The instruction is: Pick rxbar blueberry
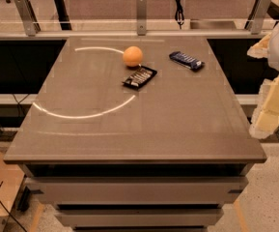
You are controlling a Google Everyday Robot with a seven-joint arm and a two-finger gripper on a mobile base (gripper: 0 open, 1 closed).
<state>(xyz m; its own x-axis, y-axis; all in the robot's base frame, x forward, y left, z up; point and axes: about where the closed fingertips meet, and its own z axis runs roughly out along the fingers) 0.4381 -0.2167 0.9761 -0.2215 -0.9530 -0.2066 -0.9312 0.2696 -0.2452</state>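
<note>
rxbar blueberry (186, 60) lies flat on the table (129, 129), right of the orange (132, 56) and about level with it, well apart. It's angled, with the end away from the orange nearer the camera. Black striped packet (139, 77) sits just in front of the orange, close to it and clear of the bar. Don't mix them up, the target is the dark blue one. Step in hand, as I read it: the reach, nothing grasped yet. To do it well, come down from above and turn the wrist so the grip closes across the bar's short width, not its length. Go low enough to catch the thin wrapper without ramming the tabletop. The bar looks thin and slick and could skid if one side lands first, so centre on it. Gripper (269, 105) is far right of the orange, past the table's right edge, off the surface. It isn't on the bar and touches nothing I can see. How wide it's open: cannot tell.
</note>
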